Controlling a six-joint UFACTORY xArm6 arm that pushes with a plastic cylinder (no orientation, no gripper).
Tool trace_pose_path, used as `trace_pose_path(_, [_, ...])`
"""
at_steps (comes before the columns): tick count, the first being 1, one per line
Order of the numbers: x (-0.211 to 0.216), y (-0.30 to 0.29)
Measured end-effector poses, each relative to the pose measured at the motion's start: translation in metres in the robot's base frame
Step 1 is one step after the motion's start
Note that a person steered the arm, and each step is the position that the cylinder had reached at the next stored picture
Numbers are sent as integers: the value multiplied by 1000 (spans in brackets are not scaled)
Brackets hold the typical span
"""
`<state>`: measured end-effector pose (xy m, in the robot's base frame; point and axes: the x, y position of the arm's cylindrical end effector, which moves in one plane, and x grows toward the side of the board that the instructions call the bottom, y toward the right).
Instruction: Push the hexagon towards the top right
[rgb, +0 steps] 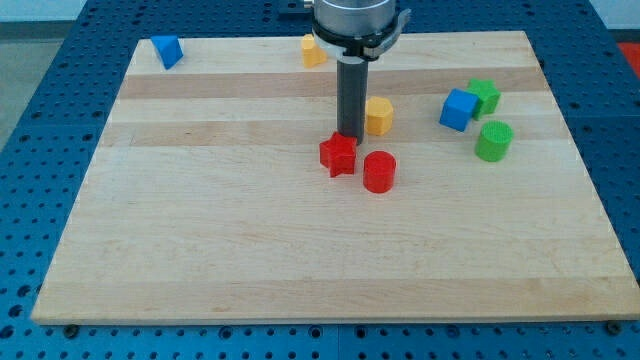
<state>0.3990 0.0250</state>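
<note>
The yellow hexagon block (379, 115) sits on the wooden board (250, 250), a little right of centre in the upper half. My tip (348, 135) is just to the hexagon's left and slightly below it, with a small gap between them. The tip stands right at the top edge of the red star block (339, 155). A red cylinder (379, 171) sits to the star's right, below the hexagon.
A blue cube (458, 109), a green block (485, 95) and a green cylinder (493, 141) cluster to the hexagon's right. A yellow block (313, 50) sits at the top edge, partly behind the arm. A blue triangular block (167, 50) is at the top left.
</note>
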Motion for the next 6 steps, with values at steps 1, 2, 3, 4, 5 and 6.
trace_pose_path(1, [-25, 28])
trace_pose_path(2, [-48, 47])
trace_pose_path(3, [-60, 55])
trace_pose_path(4, [-68, 74])
trace_pose_path(5, [-68, 101])
trace_pose_path(6, [-85, 109])
